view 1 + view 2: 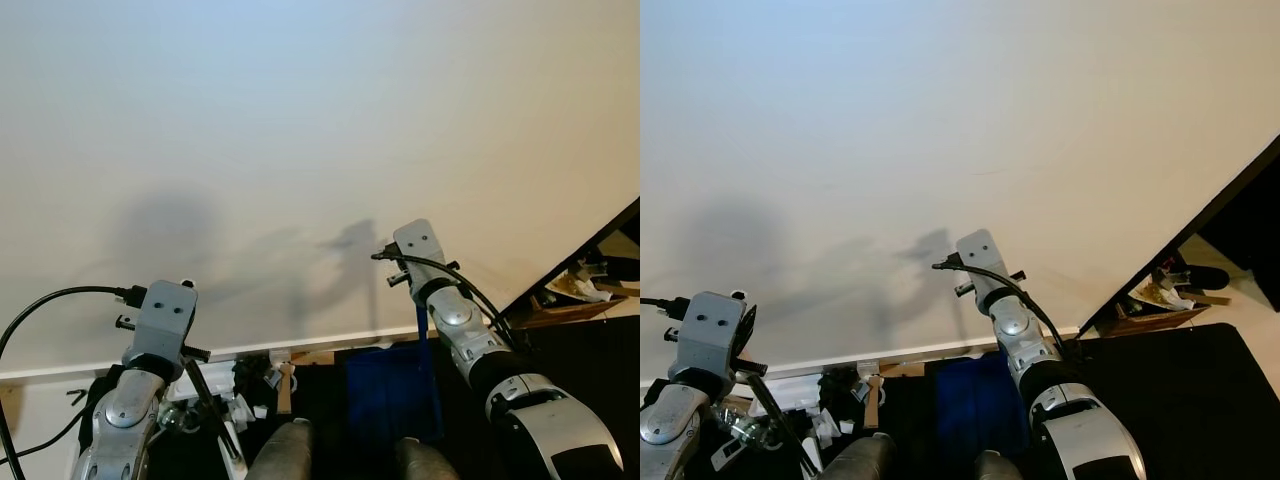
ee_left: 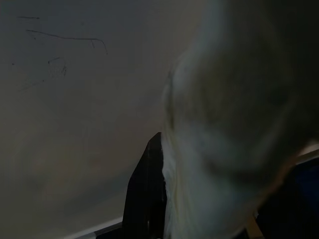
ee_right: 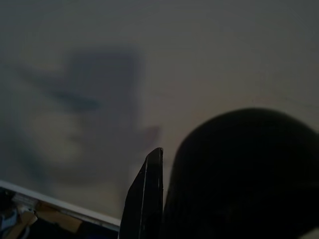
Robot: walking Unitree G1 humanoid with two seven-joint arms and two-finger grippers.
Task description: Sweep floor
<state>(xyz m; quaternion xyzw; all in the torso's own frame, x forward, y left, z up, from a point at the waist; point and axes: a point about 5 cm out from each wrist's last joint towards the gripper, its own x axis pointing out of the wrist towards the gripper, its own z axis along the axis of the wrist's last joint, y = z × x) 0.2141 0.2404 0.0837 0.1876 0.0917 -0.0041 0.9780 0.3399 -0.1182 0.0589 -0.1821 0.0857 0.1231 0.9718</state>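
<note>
- Head views: both arms are raised before a plain white wall (image 1: 320, 150). The right arm runs beside a blue dustpan (image 1: 385, 390) with a thin upright handle. White debris (image 1: 225, 400) lies at the baseboard near the left arm.
- Left wrist view: the left tool (image 2: 149, 194) has one black finger beside a blurred pale object; its grip cannot be told.
- Right wrist view: the right tool (image 3: 147, 196) has one finger beside a dark rounded shape; its grip cannot be told.

Wall (image 1: 300, 150): plain, off-white, shadowed low down. Baseboard (image 1: 300, 347): white, run along its foot. Floor (image 1: 1200, 400): dark. Clutter (image 1: 1160, 295): seen at right, beyond the wall's edge.
</note>
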